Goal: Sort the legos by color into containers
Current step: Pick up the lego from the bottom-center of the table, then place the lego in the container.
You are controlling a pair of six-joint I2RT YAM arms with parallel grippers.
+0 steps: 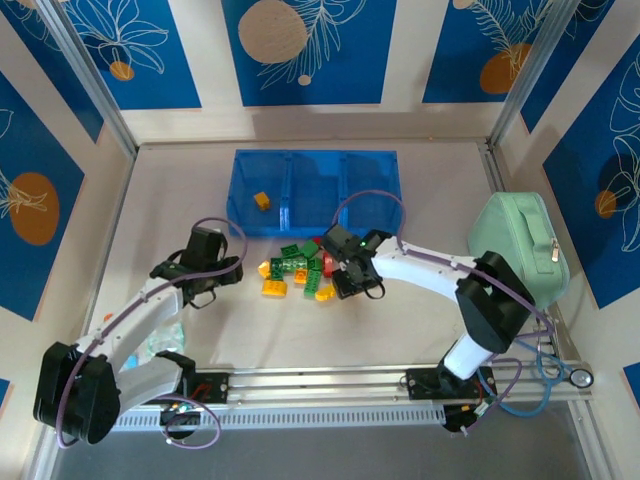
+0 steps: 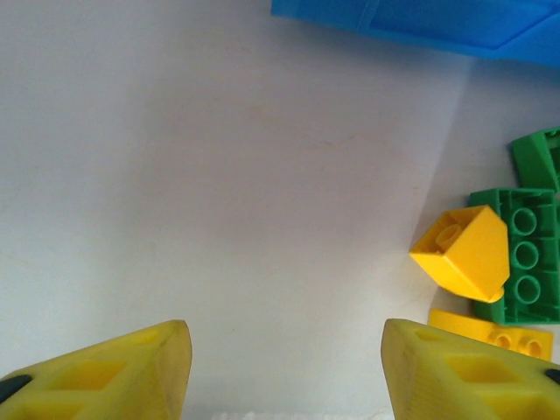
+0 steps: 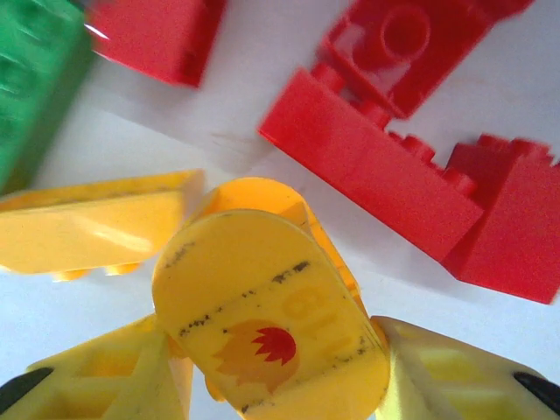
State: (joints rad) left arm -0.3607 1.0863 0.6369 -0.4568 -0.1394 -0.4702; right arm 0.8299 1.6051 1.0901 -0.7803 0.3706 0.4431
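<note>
The right pincer (image 3: pixel 278 378) is seen clenched on a yellow rounded brick (image 3: pixel 262 297) printed with a red flame mark, its fingers pressed against both sides of the piece. Just beyond it, red bricks (image 3: pixel 376 166) are spread on the white table (image 1: pixel 430 190), with a green brick (image 3: pixel 35 79) at the far left of the wrist view. The left pincer (image 2: pixel 286 372) is held released, nothing between its fingers, over bare table to the left of the legos (image 1: pixel 295 272), which are heaped near the middle between the two arms. Farther back, the blue tray (image 1: pixel 300 153) is set with its three compartments side by side; a single orange brick (image 1: pixel 262 200) is found in the left one. A mint-green case (image 1: pixel 520 250) is placed at the right edge. The table is enclosed by wall panels (image 1: pixel 300 50) patterned in blue with pale leaves and orange discs, and a metal rail (image 1: pixel 330 378) is fixed along the near edge.
</note>
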